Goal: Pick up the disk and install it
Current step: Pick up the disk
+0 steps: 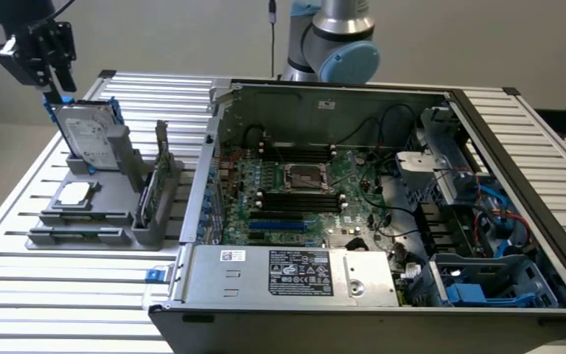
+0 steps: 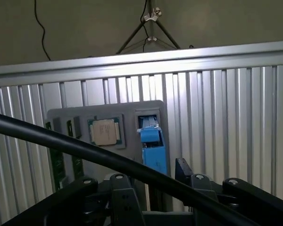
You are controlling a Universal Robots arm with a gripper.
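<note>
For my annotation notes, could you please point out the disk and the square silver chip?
the disk (image 1: pixel 86 133): exterior view, on its white label.
the square silver chip (image 1: pixel 74 193): exterior view, middle of its top face.

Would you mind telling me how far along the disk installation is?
Nothing looks done yet: the disk stands upright in its grey holder beside the open computer case. In hand: the gripper hovers just above the disk's top edge, jaws apart, gripping nothing. Left: lifting the disk and fitting it into the case.
</note>
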